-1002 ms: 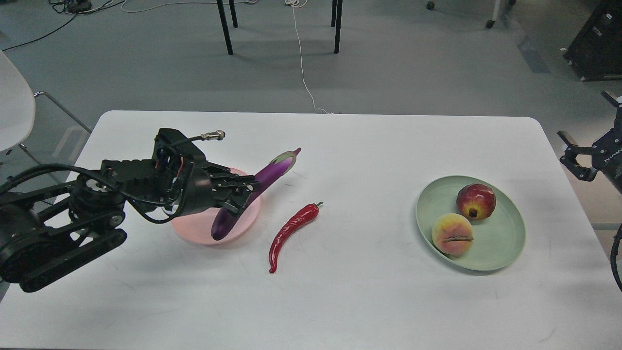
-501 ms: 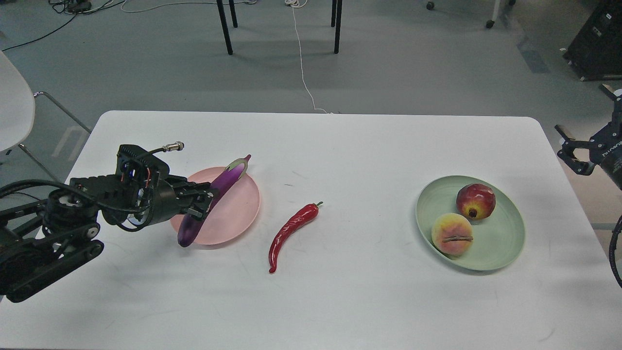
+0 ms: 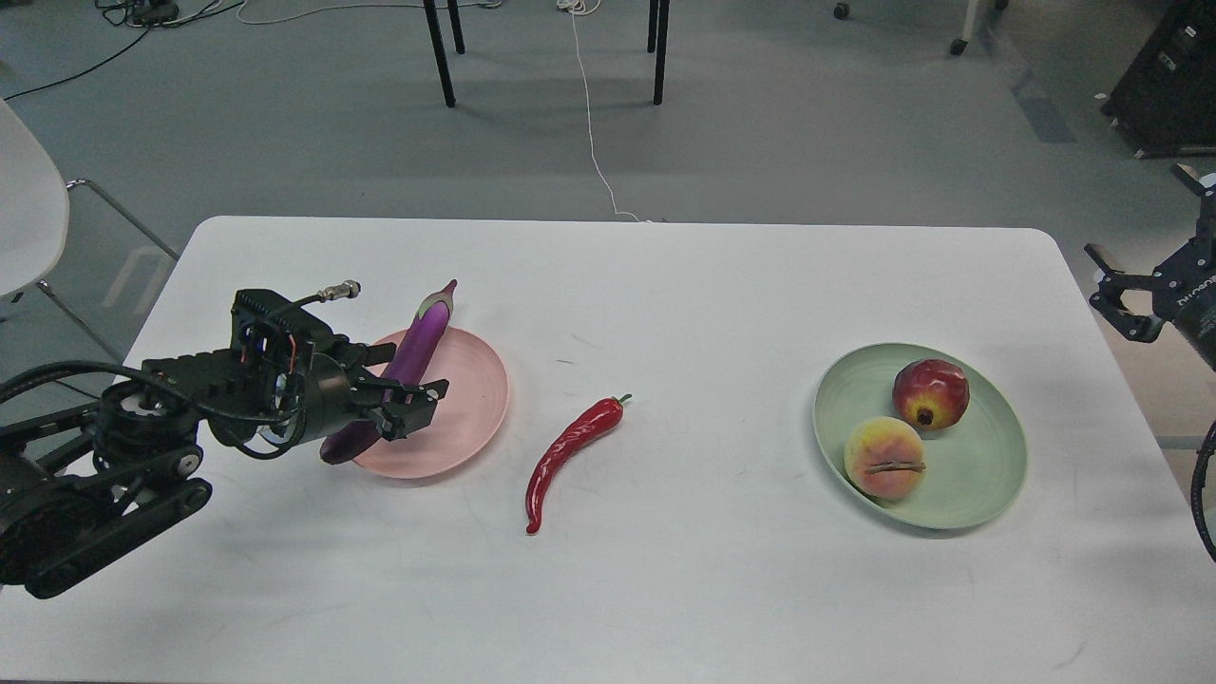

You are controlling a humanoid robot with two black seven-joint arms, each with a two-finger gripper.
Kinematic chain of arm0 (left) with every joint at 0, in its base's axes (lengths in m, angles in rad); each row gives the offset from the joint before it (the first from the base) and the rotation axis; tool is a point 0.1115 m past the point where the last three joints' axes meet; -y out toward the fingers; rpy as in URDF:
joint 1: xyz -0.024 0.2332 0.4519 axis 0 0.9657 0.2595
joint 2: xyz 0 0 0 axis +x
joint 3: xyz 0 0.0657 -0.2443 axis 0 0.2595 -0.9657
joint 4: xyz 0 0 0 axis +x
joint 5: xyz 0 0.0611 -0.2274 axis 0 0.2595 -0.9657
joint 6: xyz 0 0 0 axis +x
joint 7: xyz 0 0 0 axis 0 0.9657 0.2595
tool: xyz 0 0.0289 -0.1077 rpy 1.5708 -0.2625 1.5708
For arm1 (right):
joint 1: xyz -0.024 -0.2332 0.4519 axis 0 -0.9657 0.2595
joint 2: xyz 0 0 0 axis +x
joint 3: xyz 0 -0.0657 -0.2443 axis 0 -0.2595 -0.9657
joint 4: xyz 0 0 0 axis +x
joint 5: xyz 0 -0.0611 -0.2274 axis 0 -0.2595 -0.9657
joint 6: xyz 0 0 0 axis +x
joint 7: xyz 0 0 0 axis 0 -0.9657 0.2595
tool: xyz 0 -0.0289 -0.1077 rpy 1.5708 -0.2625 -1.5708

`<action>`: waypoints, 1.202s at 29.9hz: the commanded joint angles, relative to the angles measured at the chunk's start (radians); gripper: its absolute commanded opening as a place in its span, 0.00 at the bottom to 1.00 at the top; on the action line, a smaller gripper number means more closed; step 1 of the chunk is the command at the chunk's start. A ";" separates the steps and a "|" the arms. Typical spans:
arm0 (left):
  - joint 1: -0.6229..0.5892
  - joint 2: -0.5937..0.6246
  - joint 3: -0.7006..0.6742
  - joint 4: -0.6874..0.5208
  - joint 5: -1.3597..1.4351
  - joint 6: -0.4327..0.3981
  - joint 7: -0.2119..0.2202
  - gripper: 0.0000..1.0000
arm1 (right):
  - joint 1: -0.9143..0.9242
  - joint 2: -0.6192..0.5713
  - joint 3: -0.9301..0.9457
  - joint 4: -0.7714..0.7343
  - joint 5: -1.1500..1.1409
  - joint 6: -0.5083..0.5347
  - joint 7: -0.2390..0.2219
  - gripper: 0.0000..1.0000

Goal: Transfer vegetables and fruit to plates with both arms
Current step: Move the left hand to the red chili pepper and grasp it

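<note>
Nearest, the chili (image 3: pixel 571 459) lies alone on the white table (image 3: pixel 665 589), its tip toward the front edge and its green stem pointing back and right, between the two plates and touching neither. Just behind it on the right, the green plate (image 3: pixel 988 494) holds the peach (image 3: pixel 883 457) at its near-left side and the pomegranate (image 3: pixel 930 393) behind it; the two fruits sit close together.

On the left, the left gripper (image 3: pixel 407 397) hangs over the near-left part of the pink plate (image 3: pixel 470 399), its fingers spread on either side of the eggplant (image 3: pixel 413 353). Whether they press on it cannot be told. The eggplant runs across the plate's left side, its dark blunt end over the near-left rim and its capped end reaching past the far rim.

At the far right edge, off the table, the right gripper (image 3: pixel 1116 290) shows its two fingers parted, with nothing between them.

Beyond the table, a white cord (image 3: pixel 591 133) trails over the grey floor between black legs (image 3: pixel 439 52).
</note>
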 commanded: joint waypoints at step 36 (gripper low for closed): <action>-0.052 -0.310 0.171 0.016 0.210 -0.048 0.080 0.44 | -0.001 -0.002 0.025 -0.008 0.000 0.000 0.003 0.98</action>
